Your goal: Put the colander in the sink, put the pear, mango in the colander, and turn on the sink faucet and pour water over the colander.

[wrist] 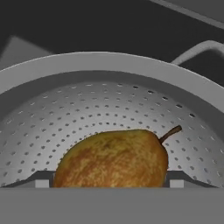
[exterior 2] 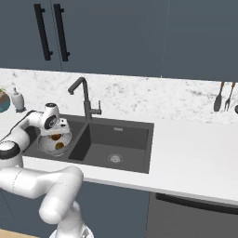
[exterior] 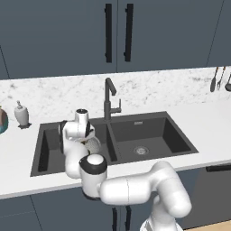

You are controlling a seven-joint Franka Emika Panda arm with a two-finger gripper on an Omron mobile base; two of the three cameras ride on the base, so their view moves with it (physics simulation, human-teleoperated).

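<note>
Below dark cabinets point(exterior: 58, 36), left of the faucet point(exterior 2: 86, 100), the white-marble counter point(exterior 2: 195, 148) is framing a sink point(exterior 2: 125, 139) holding the perforated colander point(wrist: 109, 105); the open gripper point(wrist: 109, 183) is straddling a brown-speckled pear point(wrist: 113, 159).

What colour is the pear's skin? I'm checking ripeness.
Golden yellow mottled with brown, on the pear; the hand view shows it best.

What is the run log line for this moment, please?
tool: open, over colander | pear: between fingertips, inside colander | colander: in left basin of sink | faucet: no water seen
</note>
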